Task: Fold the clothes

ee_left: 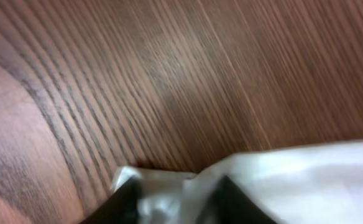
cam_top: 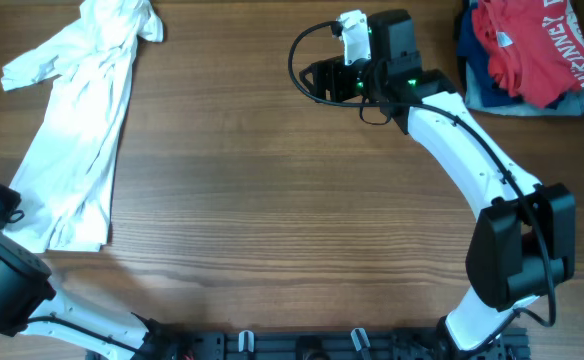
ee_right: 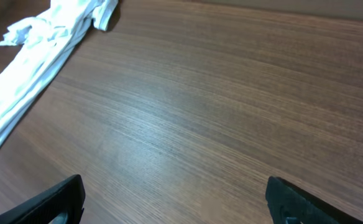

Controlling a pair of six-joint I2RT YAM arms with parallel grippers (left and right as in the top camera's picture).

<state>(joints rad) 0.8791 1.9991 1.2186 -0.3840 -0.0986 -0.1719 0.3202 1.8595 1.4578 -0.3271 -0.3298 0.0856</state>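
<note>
Your surface is a dark wood-grain table [cam_top: 272, 180]. The white T-shirt [cam_top: 77, 140] lies along its left side in a long, rumpled strip, bunched at the far end and flatter toward the near-left corner. Your left gripper [ee_left: 169, 208] sits at that near hem — in the left wrist view white fabric lies between its dark fingers, the jaws narrowed around it, though a firm pinch cannot be confirmed. Your right gripper [ee_right: 175, 199] hovers over bare wood, jaws spread wide and holding nothing, well apart from the shirt. At the far right corner sits a red garment [cam_top: 532, 45] on blue folded clothes [cam_top: 482, 85].
</note>
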